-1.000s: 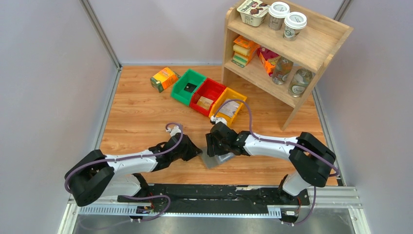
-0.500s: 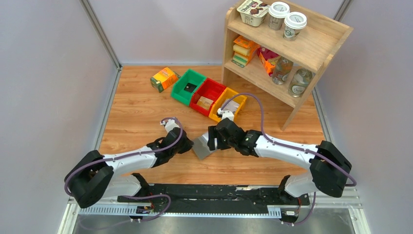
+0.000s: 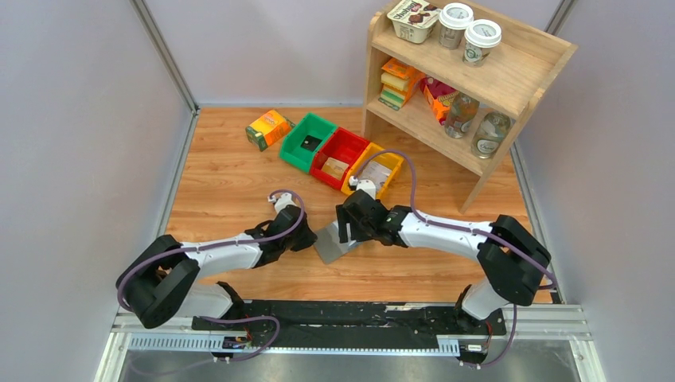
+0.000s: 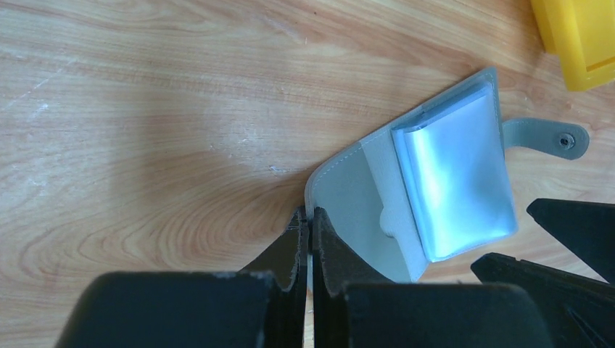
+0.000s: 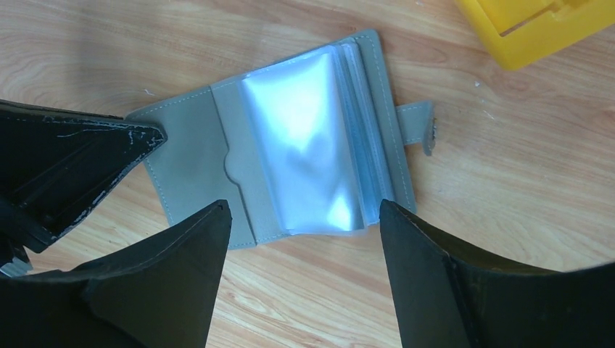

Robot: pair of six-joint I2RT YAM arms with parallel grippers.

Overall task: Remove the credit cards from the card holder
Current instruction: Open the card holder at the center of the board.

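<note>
The grey card holder [image 3: 333, 243] lies open on the wooden table, blue-grey inside, with glossy clear pockets [image 5: 304, 145] and a snap tab [image 5: 417, 123] sticking out. It also shows in the left wrist view [image 4: 435, 181]. No card shows plainly in the pockets. My left gripper [image 3: 312, 236] is shut, its fingertips pinching the edge of the holder's bare flap [image 4: 310, 216]. My right gripper [image 3: 346, 231] is open and empty, hovering over the holder with its fingers spread either side of the near edge [image 5: 303, 206].
Green [image 3: 296, 151], red [image 3: 348, 142] and yellow [image 3: 388, 161] bins stand in a row just beyond the holder; the green one holds a small flat black piece. An orange-green carton [image 3: 268, 128] lies left of them. A wooden shelf [image 3: 477, 79] with goods stands at back right.
The holder has shifted left and away from the table's near edge, held by my left gripper. My right gripper moved with it and stays open above it.
</note>
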